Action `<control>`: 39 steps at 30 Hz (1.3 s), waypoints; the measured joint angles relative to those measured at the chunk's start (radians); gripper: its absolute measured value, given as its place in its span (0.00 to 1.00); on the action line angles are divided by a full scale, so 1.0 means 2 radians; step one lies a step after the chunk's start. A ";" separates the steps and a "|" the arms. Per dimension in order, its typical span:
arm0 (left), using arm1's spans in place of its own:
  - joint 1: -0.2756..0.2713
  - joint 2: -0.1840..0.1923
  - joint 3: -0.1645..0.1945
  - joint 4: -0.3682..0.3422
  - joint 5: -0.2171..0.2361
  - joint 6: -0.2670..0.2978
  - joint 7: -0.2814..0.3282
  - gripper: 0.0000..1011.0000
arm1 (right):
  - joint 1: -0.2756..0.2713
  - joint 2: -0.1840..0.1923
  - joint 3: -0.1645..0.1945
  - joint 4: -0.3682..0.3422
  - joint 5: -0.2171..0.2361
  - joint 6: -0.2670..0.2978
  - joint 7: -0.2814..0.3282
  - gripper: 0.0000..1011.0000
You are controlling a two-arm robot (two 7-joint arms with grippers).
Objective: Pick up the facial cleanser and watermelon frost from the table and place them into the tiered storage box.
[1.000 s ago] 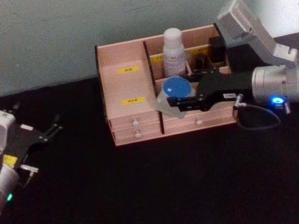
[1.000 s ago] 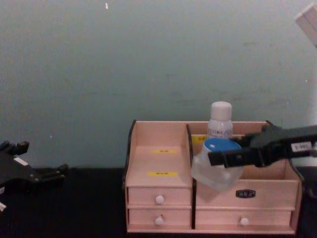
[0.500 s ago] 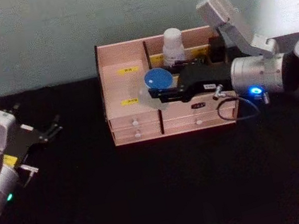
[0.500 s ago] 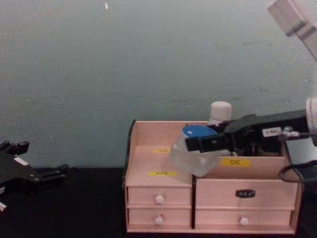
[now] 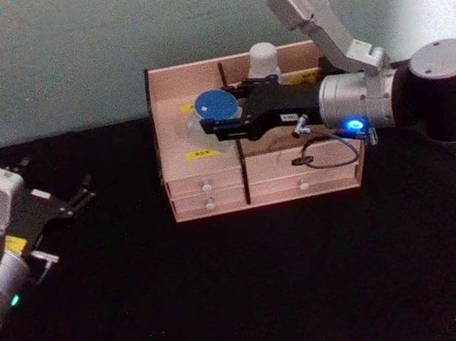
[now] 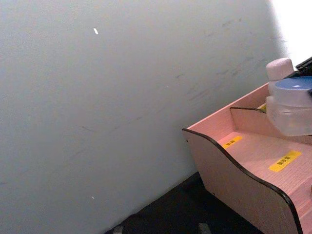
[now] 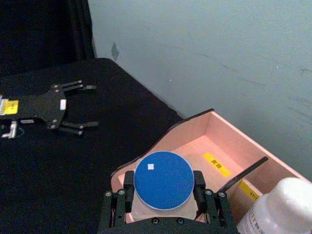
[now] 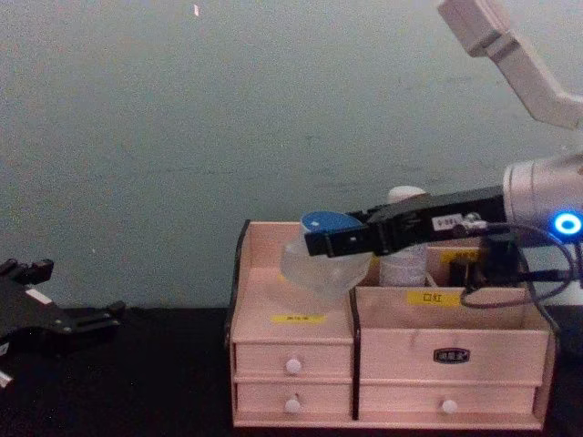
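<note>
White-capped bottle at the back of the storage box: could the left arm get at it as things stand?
Probably not. The right claw, shut on a blue-lidded jar, stretches across the tiered storage box right by the white-capped bottle, while the left claw sits open far to the left.

Storage box [image 5: 170,92] left bay open; white bottle [image 5: 262,58] occupies rear.

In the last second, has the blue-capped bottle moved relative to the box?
Yes. In the right tool, the blue-capped bottle moved to the robot's left, from the right half of the tiered storage box to above its left compartment.
</note>
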 joint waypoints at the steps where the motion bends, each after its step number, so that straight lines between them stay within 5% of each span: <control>1: 0.000 0.000 0.000 0.000 0.000 0.000 0.000 0.99 | 0.003 -0.004 0.000 0.005 -0.001 0.000 -0.001 0.72; 39: 0.000 0.000 0.000 0.000 0.000 0.000 0.000 0.99 | 0.066 -0.088 -0.002 0.167 -0.036 -0.024 0.020 0.72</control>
